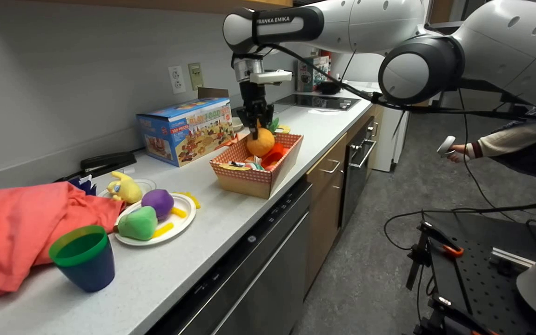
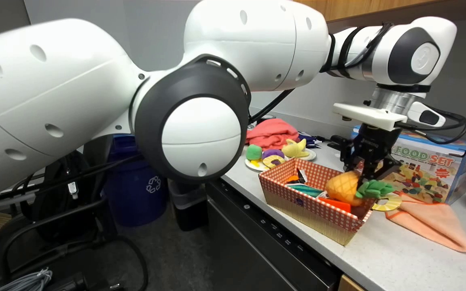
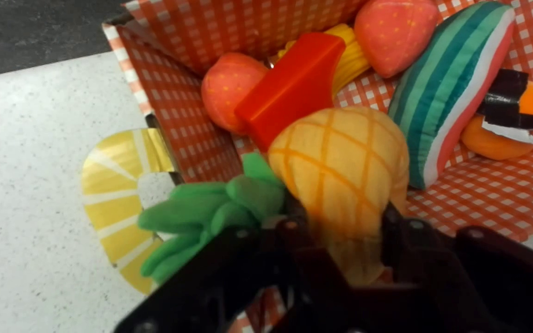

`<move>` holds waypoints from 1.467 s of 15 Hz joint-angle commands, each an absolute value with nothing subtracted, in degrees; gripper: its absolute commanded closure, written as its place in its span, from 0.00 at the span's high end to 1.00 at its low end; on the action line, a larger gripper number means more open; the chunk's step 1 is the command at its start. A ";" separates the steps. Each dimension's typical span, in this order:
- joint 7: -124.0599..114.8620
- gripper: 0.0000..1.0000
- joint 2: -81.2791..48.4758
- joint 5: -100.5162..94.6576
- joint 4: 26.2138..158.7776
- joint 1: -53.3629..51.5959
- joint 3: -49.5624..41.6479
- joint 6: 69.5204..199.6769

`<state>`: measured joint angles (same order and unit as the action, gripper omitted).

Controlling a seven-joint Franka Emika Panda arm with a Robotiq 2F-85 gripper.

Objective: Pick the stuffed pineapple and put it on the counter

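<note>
The stuffed pineapple [image 3: 340,162] is pinched from 2 sides by the gripper [image 3: 344,215], whose jaws are pressed into the plush. It is positioned in the checked basket [image 2: 306,212], at 1 end; in the wrist view its green tuft [image 3: 201,212] is seen across the rim. Also contained are a red toy [image 3: 292,85], 2 strawberries [image 3: 396,37] and a watermelon slice [image 3: 447,92]. The basket is set on the tabletop [image 2: 411,258], near a play food box [image 1: 205,135].

Pincer [image 1: 258,130] against stuffed pineapple [image 1: 262,144] in checkered basket [image 1: 244,183] on counter [image 1: 212,228]
</note>
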<state>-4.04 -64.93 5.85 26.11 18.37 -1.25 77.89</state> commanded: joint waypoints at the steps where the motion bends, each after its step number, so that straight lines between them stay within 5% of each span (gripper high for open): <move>1: -3.43 0.07 -65.48 4.85 24.87 17.91 -1.81 77.14; 3: -3.08 0.01 -65.58 4.76 24.76 17.90 -1.83 77.46; 22: -3.10 0.04 -68.54 5.89 24.26 18.24 -0.82 99.80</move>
